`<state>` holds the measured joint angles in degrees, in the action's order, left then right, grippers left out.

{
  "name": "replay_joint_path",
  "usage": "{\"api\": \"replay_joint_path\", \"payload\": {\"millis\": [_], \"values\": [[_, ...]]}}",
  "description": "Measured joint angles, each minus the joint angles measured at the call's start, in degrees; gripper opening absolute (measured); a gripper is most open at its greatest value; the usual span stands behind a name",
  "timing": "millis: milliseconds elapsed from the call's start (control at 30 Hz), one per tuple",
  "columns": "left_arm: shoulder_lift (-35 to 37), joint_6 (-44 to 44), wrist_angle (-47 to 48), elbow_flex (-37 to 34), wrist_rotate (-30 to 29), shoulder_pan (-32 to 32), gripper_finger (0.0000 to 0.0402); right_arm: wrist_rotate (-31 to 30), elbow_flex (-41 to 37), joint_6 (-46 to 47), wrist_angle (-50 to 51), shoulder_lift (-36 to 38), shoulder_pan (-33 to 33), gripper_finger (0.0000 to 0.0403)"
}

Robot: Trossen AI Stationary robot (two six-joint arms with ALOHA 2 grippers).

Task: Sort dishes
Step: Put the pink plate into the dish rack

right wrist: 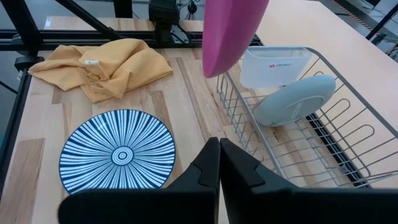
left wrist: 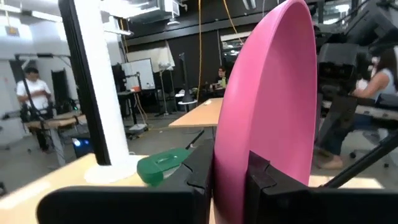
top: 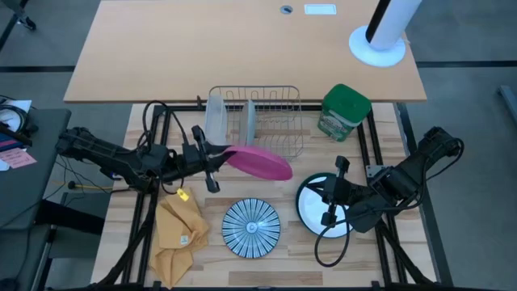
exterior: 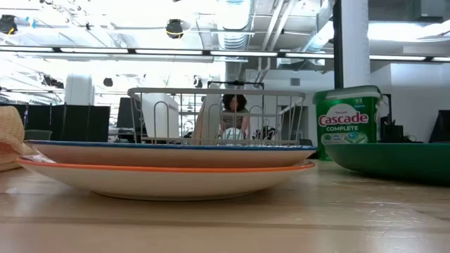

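Blue-and-white striped round plate (top: 251, 227) lies flat at the table's front. Behind it, the left gripper (top: 216, 153) pinches the magenta-pink round plate (top: 260, 162) above the wire dish rack (top: 279, 121). Beside the striped plate, the right gripper (top: 333, 192), fingers pressed together, hovers over a green-rimmed white plate (top: 311, 206).

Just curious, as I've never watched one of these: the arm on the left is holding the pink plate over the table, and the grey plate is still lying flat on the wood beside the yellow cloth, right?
Not quite. The left gripper does hold the pink plate, but the grey plate already stands on edge inside the wire rack, as the right wrist view shows. The plate lying beside the yellow cloth is the blue-striped one.
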<state>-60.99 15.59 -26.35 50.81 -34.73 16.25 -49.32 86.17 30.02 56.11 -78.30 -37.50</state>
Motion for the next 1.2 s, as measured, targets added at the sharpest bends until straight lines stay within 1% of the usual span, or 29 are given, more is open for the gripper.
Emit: {"api": "replay_joint_path", "payload": {"millis": [100, 200, 300, 433, 567, 767, 833, 933, 1033, 1133, 1200], "values": [[0.0, 5.44, -0.06, -0.01, 3.0, -0.02, 0.0031, 0.0, 0.0, -0.02, 0.0, 0.0, 0.0, 0.0013], [0.0, 13.63, 0.18, 0.0, 7.31, 0.0, 0.0031, 0.02, 0.0, -0.02, 0.1, 0.0, 0.0, 0.0013], [0.0, 23.91, 3.02, 0.0, 10.73, 0.0, 0.0031, 0.59, 0.0, 0.01, 0.33, 0.0, -0.28, 0.0013], [0.0, 38.87, 9.62, 0.0, 13.82, 0.0, 0.0031, 1.53, 0.0, 0.0, 0.46, 0.0, -0.39, 0.0013], [0.0, 49.82, 14.54, 0.0, 13.9, 0.02, 0.0031, 1.53, 0.0, -0.02, 0.85, 0.0, -0.37, 0.0013], [-0.02, 57.95, 15.05, 0.0, 11.54, 0.01, 0.0031, 1.53, 0.0, -0.02, 2.65, 0.0, 0.13, 0.0013], [-0.02, 63.43, 15.02, 0.0, 10.96, 0.01, 0.0031, 1.53, 0.0, -0.04, 2.74, 0.0, 0.13, 0.0013], [-0.02, 73.96, 14.96, 0.0, 10.97, -0.36, 0.0031, 1.53, 0.0, -0.04, 2.75, 0.0, 0.13, 0.0013], [-0.02, 85.15, 12.84, 0.0, 11.17, -2.79, 0.0031, 1.53, 0.0, -0.02, 2.82, 0.0, 0.13, 0.0013], [-0.01, 91.08, 7.93, 0.01, 12.89, -7.07, 0.003, 1.53, 0.0, -0.03, 2.84, 0.0, -0.05, 0.0013], [0.0, 93.93, 5.9, 0.02, 15.83, -10.46, 0.0025, 1.53, 0.0, -0.04, 2.89, 0.0, -0.02, 0.0013]]}}
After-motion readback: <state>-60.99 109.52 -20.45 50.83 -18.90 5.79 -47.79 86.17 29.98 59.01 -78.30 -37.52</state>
